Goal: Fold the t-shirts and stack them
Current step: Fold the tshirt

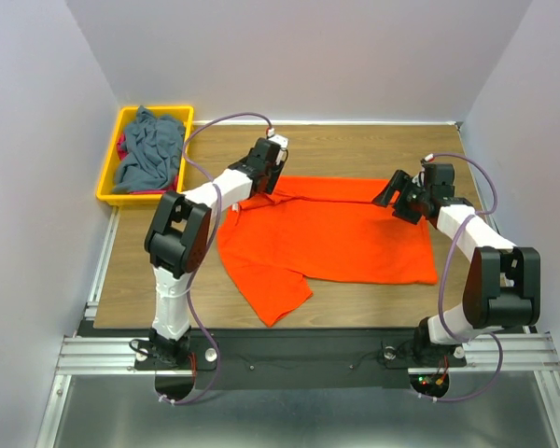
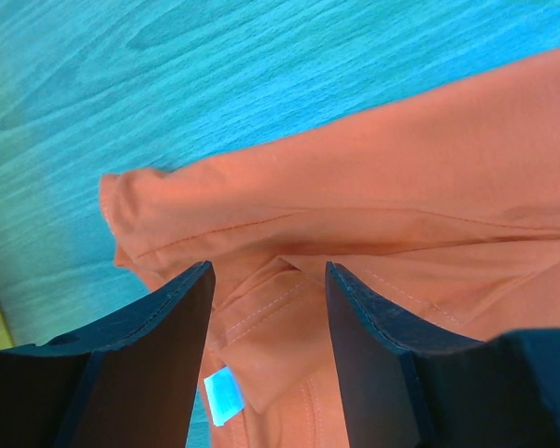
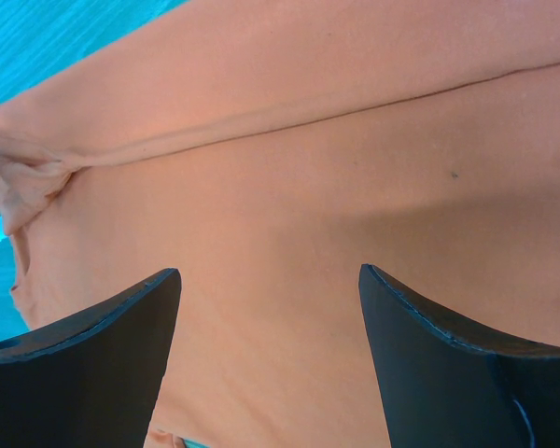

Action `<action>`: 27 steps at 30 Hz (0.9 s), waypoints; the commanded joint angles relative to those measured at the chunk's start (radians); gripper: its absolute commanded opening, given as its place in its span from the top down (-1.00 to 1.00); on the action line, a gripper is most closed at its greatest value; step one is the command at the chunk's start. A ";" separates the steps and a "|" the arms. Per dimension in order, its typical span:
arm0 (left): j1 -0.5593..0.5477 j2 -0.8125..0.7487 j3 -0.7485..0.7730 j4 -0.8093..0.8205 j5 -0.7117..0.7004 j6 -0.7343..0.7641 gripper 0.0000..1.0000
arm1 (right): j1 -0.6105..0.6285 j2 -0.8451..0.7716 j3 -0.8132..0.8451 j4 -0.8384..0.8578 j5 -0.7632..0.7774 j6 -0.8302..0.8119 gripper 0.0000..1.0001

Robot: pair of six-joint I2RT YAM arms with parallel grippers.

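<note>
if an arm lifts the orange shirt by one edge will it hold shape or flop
Probably flops: the orange shirt already lies in soft folds on the table. Likely light, since the cloth looks thin and lies flat. Pushed, it would probably bunch rather than slide whole, as the creased collar suggests.

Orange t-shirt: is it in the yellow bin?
No, the orange t-shirt lies spread on the table; the yellow bin holds a grey-blue t-shirt.
</note>
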 commanded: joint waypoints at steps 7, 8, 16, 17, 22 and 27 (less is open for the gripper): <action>-0.037 -0.220 -0.127 0.032 0.093 -0.414 -0.25 | 0.005 -0.001 0.000 0.028 -0.031 -0.018 -0.65; -0.042 -0.228 -0.167 0.059 0.102 -0.438 -0.23 | 0.005 -0.001 0.000 0.028 -0.031 -0.018 -0.65; -0.060 -0.172 -0.151 0.061 0.079 -0.480 -0.14 | 0.011 0.000 0.006 0.032 -0.085 -0.053 -0.64; -0.059 -0.176 -0.152 0.061 0.074 -0.493 -0.15 | 0.029 0.005 0.026 0.031 -0.091 -0.073 -0.61; 0.004 -0.205 -0.170 0.067 0.137 -0.515 -0.23 | 0.218 0.074 0.142 0.003 -0.022 -0.257 -0.61; 0.131 -0.306 -0.235 0.053 0.185 -0.493 -0.36 | 0.429 0.209 0.332 -0.015 0.069 -0.509 -0.56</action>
